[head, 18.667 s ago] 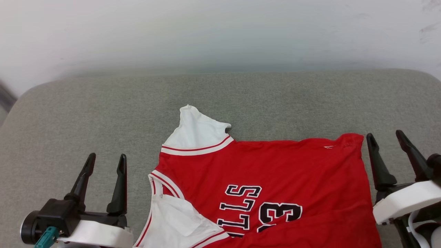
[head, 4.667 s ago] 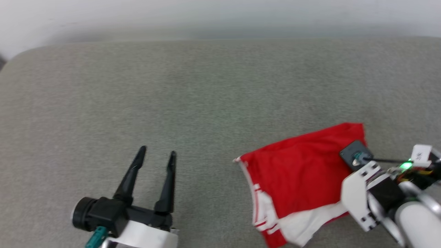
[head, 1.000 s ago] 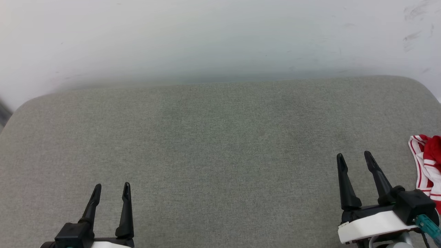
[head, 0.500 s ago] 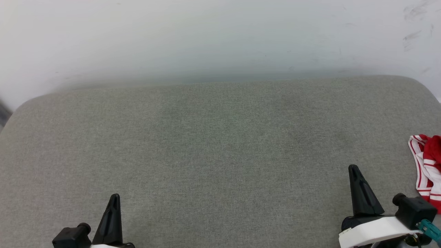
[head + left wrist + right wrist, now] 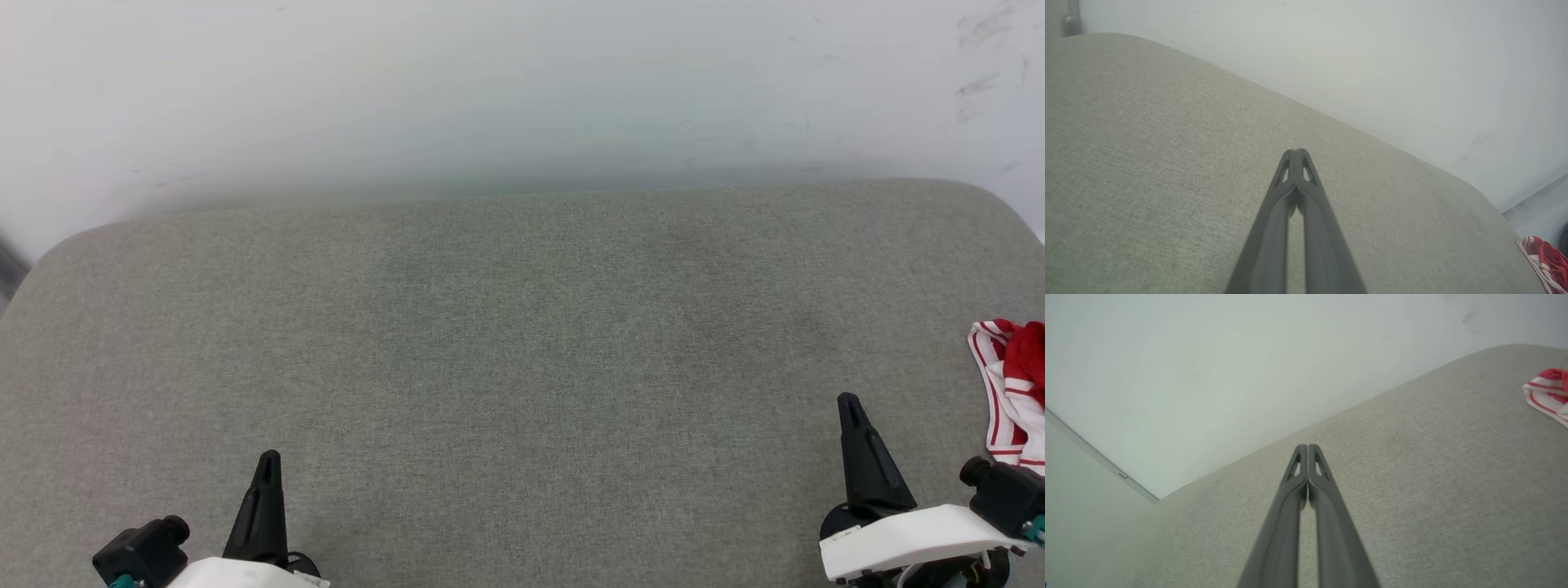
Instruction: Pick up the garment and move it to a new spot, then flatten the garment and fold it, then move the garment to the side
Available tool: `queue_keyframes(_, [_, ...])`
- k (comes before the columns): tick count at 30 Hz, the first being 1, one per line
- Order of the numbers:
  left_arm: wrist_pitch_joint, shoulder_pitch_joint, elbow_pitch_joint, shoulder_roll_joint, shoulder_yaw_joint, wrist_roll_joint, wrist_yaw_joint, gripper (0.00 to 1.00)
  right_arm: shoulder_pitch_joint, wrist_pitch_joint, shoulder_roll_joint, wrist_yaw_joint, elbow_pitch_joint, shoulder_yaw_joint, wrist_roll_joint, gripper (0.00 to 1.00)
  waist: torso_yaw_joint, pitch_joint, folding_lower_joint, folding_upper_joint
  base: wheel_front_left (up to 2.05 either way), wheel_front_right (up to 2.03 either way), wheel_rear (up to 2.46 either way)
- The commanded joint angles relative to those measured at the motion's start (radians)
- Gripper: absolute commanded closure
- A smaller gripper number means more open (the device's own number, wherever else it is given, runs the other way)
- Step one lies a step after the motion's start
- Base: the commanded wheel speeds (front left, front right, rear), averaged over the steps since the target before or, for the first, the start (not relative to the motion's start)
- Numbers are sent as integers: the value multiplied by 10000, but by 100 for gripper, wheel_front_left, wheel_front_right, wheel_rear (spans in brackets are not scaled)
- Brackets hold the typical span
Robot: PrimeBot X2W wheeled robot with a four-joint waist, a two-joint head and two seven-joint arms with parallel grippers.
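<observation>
Over at the right edge of the head view, the red-and-white garment point(image 5: 1011, 392) sits bunched on the grey cushion point(image 5: 522, 343), near the right gripper point(image 5: 849, 406). The left gripper point(image 5: 267, 461) is at lower left. Both have their 2 fingers pressed together, pinching nothing.

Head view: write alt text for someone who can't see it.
A red-and-white garment lies at the far right of a wide grey upholstered surface, partly cut off by the picture's edge. The left gripper and right gripper, both shut and holding nothing, point up from the lower corners; a white wall stands behind.
</observation>
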Motion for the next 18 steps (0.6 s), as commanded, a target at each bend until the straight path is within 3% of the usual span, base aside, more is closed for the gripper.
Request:
queue_keyframes(1, [109, -308, -64, 34, 58, -528, -24, 100, -318, 97, -104, -1, -91, -44, 562, 100, 3, -1, 0, 0, 0, 0, 0])
queue_keyframes(18, [715, -731, 281, 44, 117, -2924, -41, 100, -505, 644, -163, -1, 99, -180, 2994, 100, 17, -3, 0, 0, 0, 0, 0])
